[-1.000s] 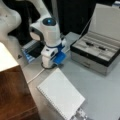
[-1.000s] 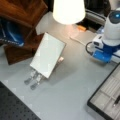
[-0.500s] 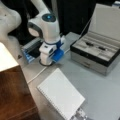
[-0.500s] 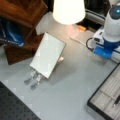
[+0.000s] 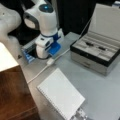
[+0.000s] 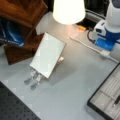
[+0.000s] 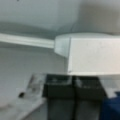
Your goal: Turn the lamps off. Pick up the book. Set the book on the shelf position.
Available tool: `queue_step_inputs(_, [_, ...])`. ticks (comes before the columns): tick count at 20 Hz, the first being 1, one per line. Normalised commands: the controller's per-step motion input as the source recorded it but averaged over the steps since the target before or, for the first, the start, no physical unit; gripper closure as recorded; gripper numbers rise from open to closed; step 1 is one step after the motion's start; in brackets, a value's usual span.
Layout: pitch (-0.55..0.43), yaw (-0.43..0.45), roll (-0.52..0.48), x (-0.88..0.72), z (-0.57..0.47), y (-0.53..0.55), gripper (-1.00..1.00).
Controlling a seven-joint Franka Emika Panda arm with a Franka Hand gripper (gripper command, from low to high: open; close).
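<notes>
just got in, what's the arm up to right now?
The pincer is raised above the white inline switch of the lamp cord, its fingers together. The lamp is lit. The book lies untouched, propped on a small stand on the table, and the wooden shelf block has nothing from the task on it yet.

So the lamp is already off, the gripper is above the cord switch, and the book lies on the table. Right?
Not quite: the lamp glows bright in a front view, so it is on. The rest holds: the gripper is above the cord switch in the wrist view, and the book lies on the table.
</notes>
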Motion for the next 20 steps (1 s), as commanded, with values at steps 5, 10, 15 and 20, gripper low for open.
queue_step_inputs(5, [-0.189, -0.063, 0.029, -0.42, 0.01, -0.16, 1.00])
queue_step_inputs(10, [-0.154, -0.069, 0.038, -0.35, -0.03, -0.12, 1.00])
queue_step_inputs(15, [-0.125, -0.074, 0.036, -0.35, -0.03, -0.11, 1.00])
queue_step_inputs(20, [-0.158, -0.087, 0.026, -0.36, -0.13, -0.10, 1.00])
